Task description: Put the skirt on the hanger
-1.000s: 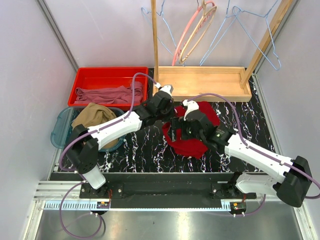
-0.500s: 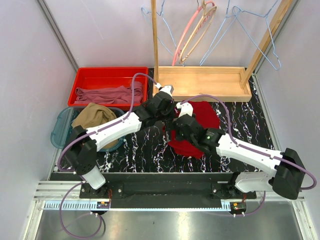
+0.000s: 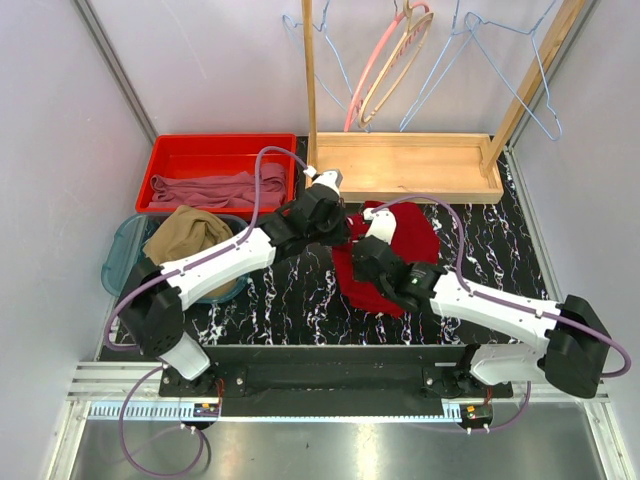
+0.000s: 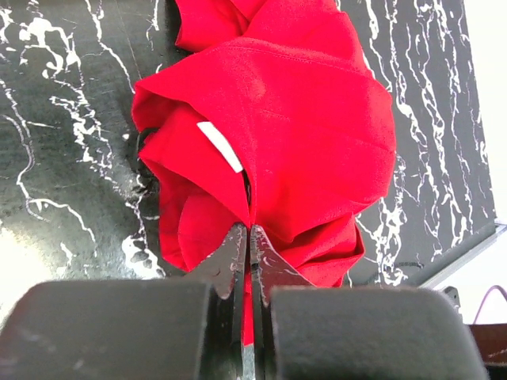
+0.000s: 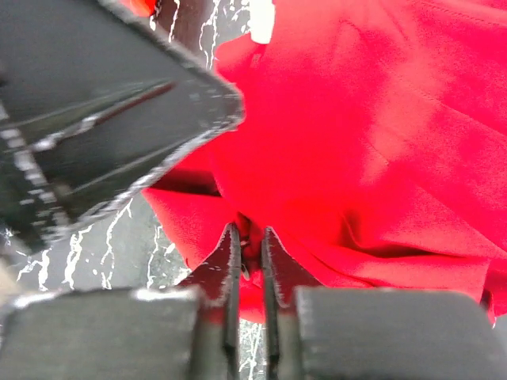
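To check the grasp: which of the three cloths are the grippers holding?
The red garment on the table: left gripper and right gripper both pinch it. The tan cloth lies in the blue tub, the mauve cloth in the red bin.

Prob. robot lab: white-walled cell (image 3: pixel 200 70), alu rail (image 3: pixel 100 380).

The left arm (image 3: pixel 215 262) stretches out to the middle, and the left gripper (image 4: pixel 249 229) has its two fingers pressed tight together, pinching a fold of red cloth (image 4: pixel 301 119). The right arm (image 3: pixel 490 305) bends in beside it. The right gripper (image 5: pixel 247 231) has its fingers almost together on the same red cloth.
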Controlling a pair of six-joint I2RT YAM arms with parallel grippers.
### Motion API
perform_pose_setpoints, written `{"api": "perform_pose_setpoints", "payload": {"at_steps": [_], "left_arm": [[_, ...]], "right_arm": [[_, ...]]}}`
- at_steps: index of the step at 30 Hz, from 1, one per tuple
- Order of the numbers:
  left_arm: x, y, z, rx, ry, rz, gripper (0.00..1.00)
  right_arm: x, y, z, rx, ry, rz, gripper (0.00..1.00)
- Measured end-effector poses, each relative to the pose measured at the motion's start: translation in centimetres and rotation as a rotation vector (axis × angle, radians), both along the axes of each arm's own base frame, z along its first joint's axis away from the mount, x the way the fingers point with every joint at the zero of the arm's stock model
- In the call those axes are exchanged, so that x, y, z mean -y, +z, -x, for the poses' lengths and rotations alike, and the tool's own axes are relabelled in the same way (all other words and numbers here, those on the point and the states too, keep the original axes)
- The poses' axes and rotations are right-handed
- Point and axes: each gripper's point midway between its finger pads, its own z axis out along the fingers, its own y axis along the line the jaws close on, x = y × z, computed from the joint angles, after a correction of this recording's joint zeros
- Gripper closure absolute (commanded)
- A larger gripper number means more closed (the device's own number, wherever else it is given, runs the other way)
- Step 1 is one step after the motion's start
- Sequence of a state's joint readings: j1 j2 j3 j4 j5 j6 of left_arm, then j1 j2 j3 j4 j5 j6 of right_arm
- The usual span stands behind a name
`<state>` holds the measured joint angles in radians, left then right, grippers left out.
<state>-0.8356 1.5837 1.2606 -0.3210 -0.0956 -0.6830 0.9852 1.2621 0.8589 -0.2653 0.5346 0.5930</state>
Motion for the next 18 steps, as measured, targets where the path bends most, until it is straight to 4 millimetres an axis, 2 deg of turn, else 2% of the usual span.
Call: {"api": "perform_pose_setpoints", "payload": {"at_steps": [7, 11, 15, 16, 18], "left_arm": [[-0.8, 1.9, 0.5, 0.032, 0.010, 0.020, 1.00], [-0.7, 2.1, 1.4, 0.036, -0.006, 0.028, 0.99], [-0.4, 3.0, 2.1, 0.070, -0.039, 0.057, 0.77], [-0.6, 3.1, 2.1, 0.075, -0.040, 0.053, 0.62], [-1.6, 2.5, 2.2, 0.091, -0.050, 0.019, 0.48]], "right_arm": [[1.7, 2.1, -0.1, 0.046, -0.058, -0.018, 1.00], [2.8, 4.0, 0.1, 0.079, -0.089, -0.048, 1.00], [3.9, 5.3, 0.5, 0.096, -0.115, -0.070, 1.00], [4.5, 5.4, 0.5, 0.100, -0.131, -0.057, 1.00], [5.8, 5.6, 0.8, 0.105, -0.163, -0.035, 1.00]]}}
